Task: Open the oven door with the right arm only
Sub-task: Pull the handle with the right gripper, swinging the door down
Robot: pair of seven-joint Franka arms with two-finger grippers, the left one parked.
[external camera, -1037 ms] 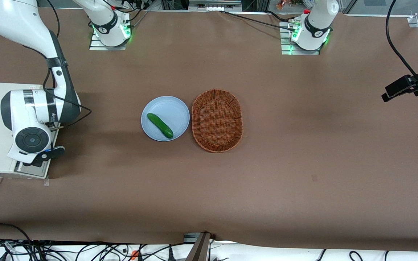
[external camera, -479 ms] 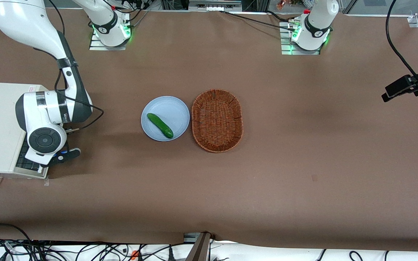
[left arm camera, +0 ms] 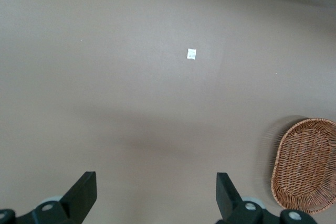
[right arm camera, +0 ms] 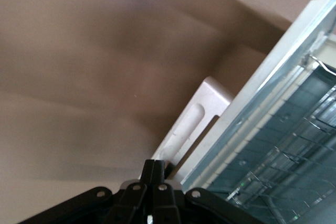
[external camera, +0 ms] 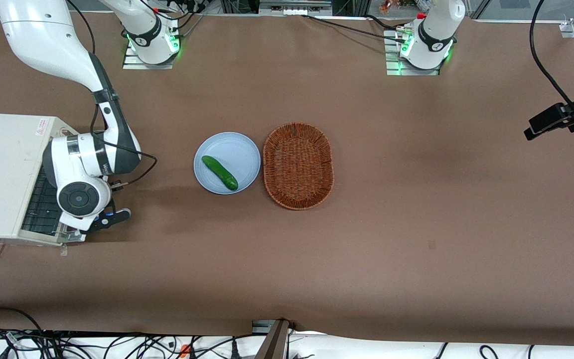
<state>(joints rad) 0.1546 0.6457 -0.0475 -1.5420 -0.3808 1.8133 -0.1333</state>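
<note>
End effector (external camera: pixel 98 223) of the right arm (external camera: pixel 85 164), fingers pressed together on the handle of the partly lowered oven door (right arm camera: pixel 252 103) at the working arm's end of the table (external camera: pixel 416 199), would best follow the hinge's arc downward.

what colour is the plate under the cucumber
Pale blue plate, clearest in the front view; the gripper is at the oven door.

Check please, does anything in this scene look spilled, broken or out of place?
Nothing stands out. The oven door is partly open, with the right arm's hand at its edge. The cucumber lies on the blue plate, beside the upright wicker basket. No spill or damage shows.
</note>
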